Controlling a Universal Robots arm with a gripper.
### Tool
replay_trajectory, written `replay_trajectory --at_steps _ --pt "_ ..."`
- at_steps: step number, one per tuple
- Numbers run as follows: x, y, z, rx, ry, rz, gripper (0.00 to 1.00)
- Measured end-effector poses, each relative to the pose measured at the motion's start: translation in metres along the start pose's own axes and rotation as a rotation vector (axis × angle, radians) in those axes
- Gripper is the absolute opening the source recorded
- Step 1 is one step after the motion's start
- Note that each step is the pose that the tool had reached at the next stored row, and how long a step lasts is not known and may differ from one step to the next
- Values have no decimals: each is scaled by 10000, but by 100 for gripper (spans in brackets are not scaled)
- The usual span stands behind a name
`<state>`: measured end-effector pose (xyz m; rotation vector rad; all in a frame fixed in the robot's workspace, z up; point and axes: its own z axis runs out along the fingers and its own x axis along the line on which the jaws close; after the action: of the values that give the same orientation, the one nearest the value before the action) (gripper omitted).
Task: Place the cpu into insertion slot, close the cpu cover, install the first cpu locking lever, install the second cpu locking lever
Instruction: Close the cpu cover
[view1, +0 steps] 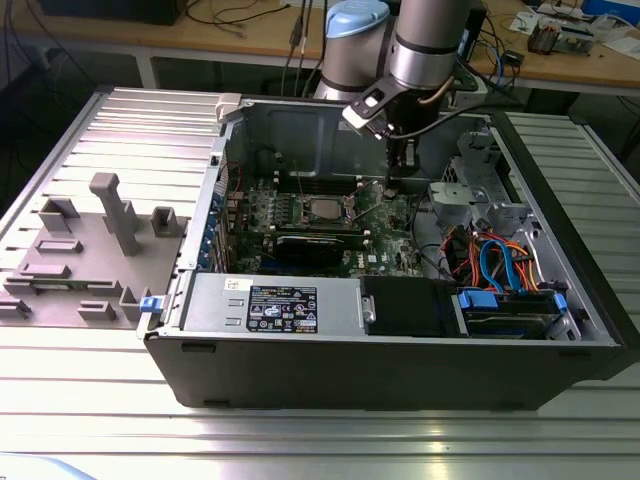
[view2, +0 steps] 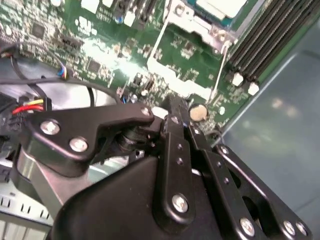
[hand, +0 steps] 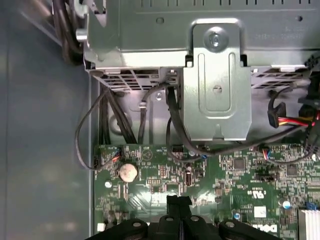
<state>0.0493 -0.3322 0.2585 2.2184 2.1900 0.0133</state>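
The open computer case (view1: 300, 360) is lying on the ribbed metal tabletop (view1: 300, 440), with its labelled power supply (view1: 275, 305) nearest. Beyond it, the cpu (view1: 322, 208) is sitting in the insertion slot (view1: 298, 206) of the green board (view1: 260, 215), and the cpu cover (view2: 182, 20) is framing it. Further back, toward the exterior view's right, the arm (view1: 425, 50) is reaching in. Its jaws are pressed together on nothing and hovering just above the board near a coin cell (hand: 127, 172)

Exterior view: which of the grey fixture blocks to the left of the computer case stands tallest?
The T-topped post; it rises well above the squat block beside it and every other low piece there.
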Motion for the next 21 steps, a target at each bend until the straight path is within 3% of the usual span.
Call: replay_trajectory --at_steps 7,11,21 --pt "2 -13 149 2 6 0 11" --pt "0 -79 150 3 44 2 11" --pt "0 -105 149 4 44 2 11"
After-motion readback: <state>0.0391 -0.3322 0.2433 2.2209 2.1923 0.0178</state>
